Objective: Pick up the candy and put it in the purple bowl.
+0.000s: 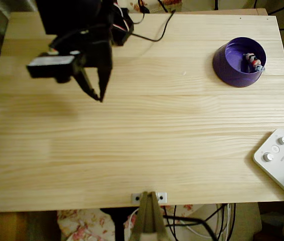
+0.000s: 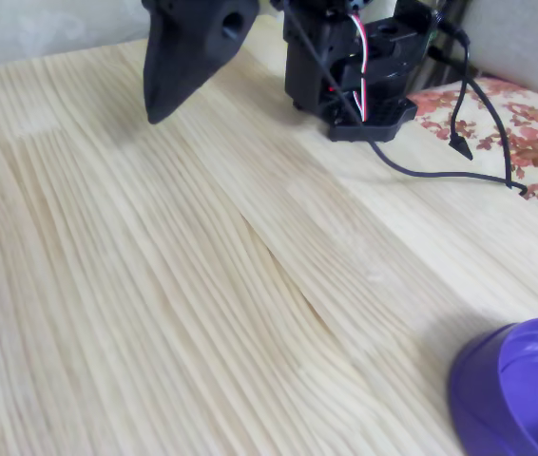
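Overhead view: candy (image 1: 253,62), light, crinkly, best pinched mid-wrapper, lies inside the purple bowl (image 1: 226,64) at two o'clock; my gripper (image 1: 101,96), at ten o'clock, fully closed, holds nothing.

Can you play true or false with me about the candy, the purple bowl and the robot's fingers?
1. The candy is lying inside the purple bowl. True.
2. The gripper is holding the candy. False: nothing sits between its fingers, and the candy is in the bowl.
3. In the overhead view the bowl is at the table's top right. True.
4. The gripper hangs right over the bowl. False: in the overhead view it is far off at the top left of the table.
5. A white button box sits at the table's bottom right corner in the overhead view. True.
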Robot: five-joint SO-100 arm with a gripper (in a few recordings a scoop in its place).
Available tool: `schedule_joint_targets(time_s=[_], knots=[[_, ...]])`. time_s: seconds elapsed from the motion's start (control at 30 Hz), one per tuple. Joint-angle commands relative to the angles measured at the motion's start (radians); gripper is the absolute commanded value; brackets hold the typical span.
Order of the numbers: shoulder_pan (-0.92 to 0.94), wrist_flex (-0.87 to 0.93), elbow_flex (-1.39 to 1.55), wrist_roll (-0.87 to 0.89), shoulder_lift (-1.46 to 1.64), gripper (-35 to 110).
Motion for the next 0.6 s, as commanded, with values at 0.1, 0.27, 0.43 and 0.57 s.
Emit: schedule_joint_targets(time_s=[0.1, 0.27, 0.43, 0.57], knots=[[0.055, 0.025, 0.115, 0.034, 0.21, -1], [0.04, 0.077, 0.213, 0.066, 0.391, -1], [0.025, 0.16, 0.291, 0.084, 0.555, -1], [0.026, 0.158, 0.298, 0.089, 0.555, -1]])
